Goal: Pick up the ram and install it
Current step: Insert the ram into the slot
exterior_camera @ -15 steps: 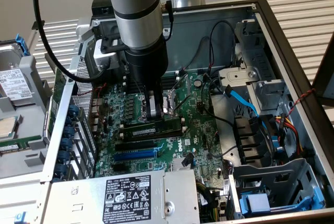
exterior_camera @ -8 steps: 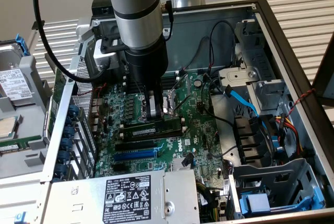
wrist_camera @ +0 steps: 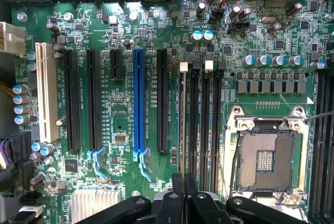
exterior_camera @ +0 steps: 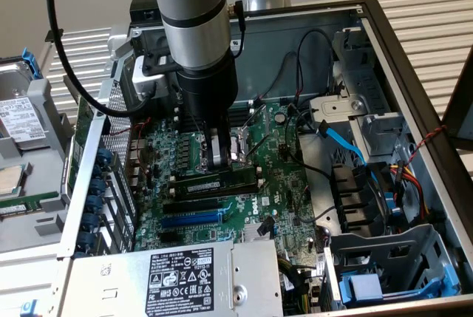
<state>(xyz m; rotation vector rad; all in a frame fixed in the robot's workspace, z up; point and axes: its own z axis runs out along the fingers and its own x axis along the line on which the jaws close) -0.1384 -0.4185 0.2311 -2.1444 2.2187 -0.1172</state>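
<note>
You're at the seating step: the ram (exterior_camera: 219, 182) stands on edge among the black memory slots (wrist_camera: 194, 125) near the bare processor socket (wrist_camera: 263, 161), with the gripper (exterior_camera: 216, 160) directly over its middle, jaws closed together. Whether they pinch its top edge or just bear on it is hard to tell. Seating calls for a straight, even press with the stick kept square.
</note>
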